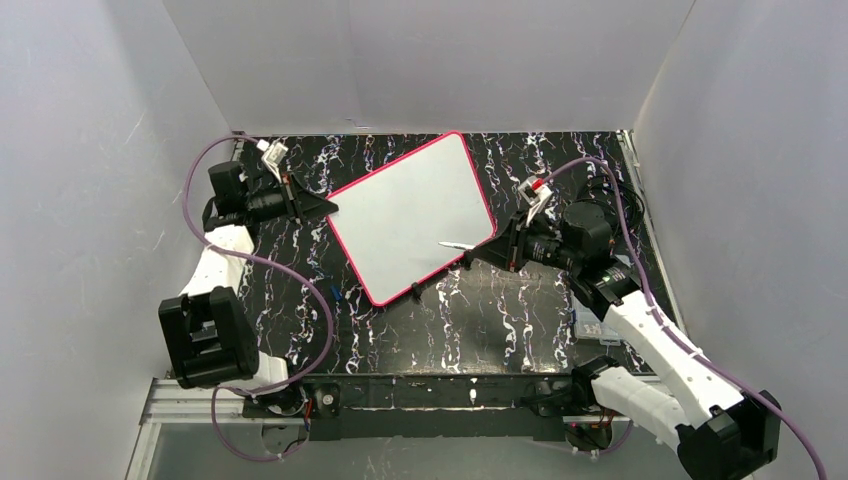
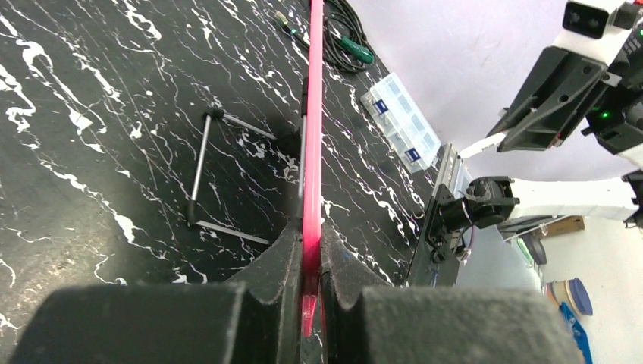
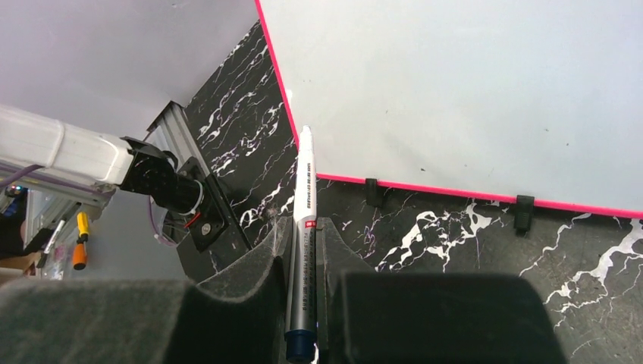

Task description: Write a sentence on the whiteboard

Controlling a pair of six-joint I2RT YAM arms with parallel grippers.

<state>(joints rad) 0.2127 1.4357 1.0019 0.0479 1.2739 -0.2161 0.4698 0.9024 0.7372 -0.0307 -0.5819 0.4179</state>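
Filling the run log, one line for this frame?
left gripper: shut on board edge | right gripper: shut on marker | board: blank | marker tip at board, contact unclear

My top camera sits high at the near edge, looking down and forward over the whole tabletop (image 1: 500, 330) from afar. My left wrist camera looks out close between the left jaws, along the whiteboard (image 2: 312, 152) edge pinched there. My right wrist camera looks past the marker pen (image 3: 303, 227) between the right jaws, onto the board's face ahead. All three views share the whiteboard.
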